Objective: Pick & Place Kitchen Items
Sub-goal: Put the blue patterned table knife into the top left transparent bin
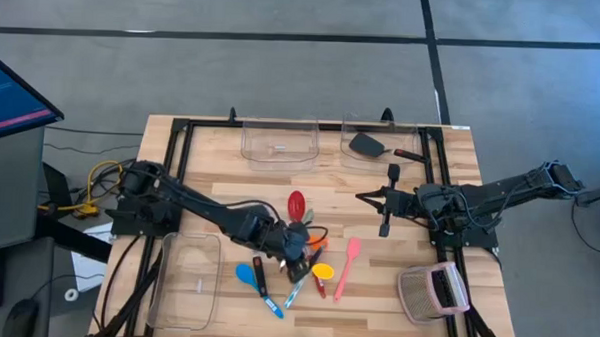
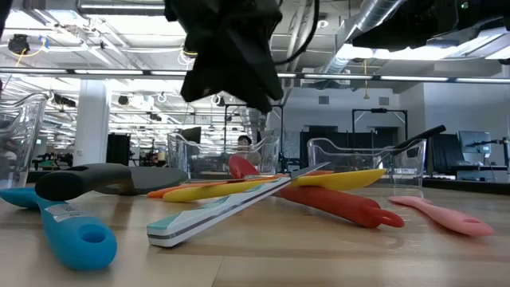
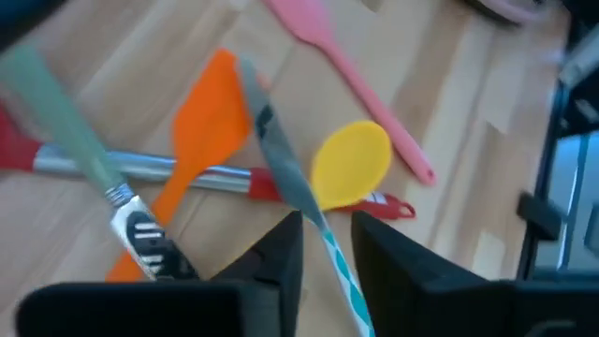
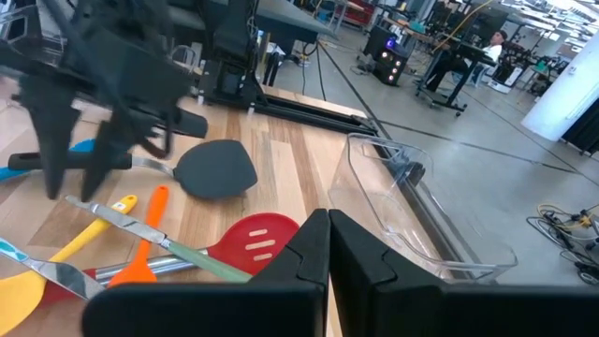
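Note:
Several kitchen items lie crossed in a pile near the table's middle: a red slotted spoon (image 1: 296, 203), an orange spatula (image 3: 206, 131), a yellow spoon (image 3: 351, 164), a blue spoon (image 1: 246, 275), a black turner (image 4: 217, 168) and a silvery knife with a teal-patterned handle (image 3: 339, 271). A pink spatula (image 1: 347, 265) lies beside them. My left gripper (image 3: 328, 248) is open above the pile, pointing down, one finger on each side of the patterned handle. My right gripper (image 4: 328, 234) hangs shut above the table's right half. Another black turner (image 1: 367, 145) lies in the far right bin.
Two clear bins stand at the far edge (image 1: 278, 140) (image 1: 406, 132), and a third (image 1: 188, 280) at the near left. A grey mesh object with a pink part (image 1: 433, 291) sits at the near right. Bare wood shows between the pile and the mesh object.

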